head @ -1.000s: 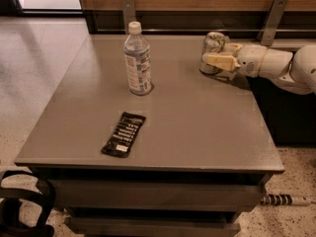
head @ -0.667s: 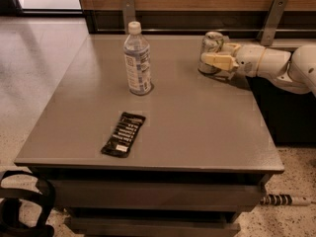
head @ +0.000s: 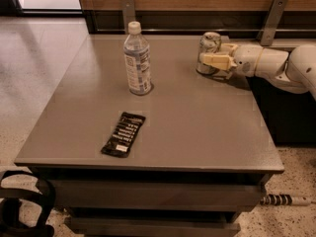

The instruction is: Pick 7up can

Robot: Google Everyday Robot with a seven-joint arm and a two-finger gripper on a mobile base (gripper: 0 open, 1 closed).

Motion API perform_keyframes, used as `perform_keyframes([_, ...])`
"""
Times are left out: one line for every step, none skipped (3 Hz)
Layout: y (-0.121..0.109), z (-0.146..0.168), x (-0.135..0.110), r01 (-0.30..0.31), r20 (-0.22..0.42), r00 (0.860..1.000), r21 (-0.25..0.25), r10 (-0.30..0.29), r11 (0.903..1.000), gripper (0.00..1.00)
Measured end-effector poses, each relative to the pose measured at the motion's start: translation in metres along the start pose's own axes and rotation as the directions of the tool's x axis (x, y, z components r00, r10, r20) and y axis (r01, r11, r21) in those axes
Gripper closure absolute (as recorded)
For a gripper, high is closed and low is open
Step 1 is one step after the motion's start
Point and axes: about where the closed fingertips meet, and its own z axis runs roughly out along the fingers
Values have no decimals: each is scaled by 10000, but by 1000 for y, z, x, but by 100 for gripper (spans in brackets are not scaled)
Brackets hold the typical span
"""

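Jaws astride the 7up can [head: 209,47], grip unclear, near the table's [head: 197,132] far corner.

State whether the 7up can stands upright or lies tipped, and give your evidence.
Upright: the 7up can has its silver top uppermost, base on the table, far right. The gripper is at its side.

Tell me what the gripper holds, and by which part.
Cannot be told: the gripper is against the lower body of the 7up can, far right on the table.
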Motion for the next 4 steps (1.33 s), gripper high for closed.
perform_keyframes([2,-6,-23,318,85,9995,82,-319,9995,100])
perform_keyframes([13,-32,-74,1135,419,9924,563,-1159,9919,100])
perform_keyframes([22,-49,-107,1731,554,9823,945,-1788,9804,100])
perform_keyframes([30,-55,-141,2357,501,9688,1165,-2428,9648,100])
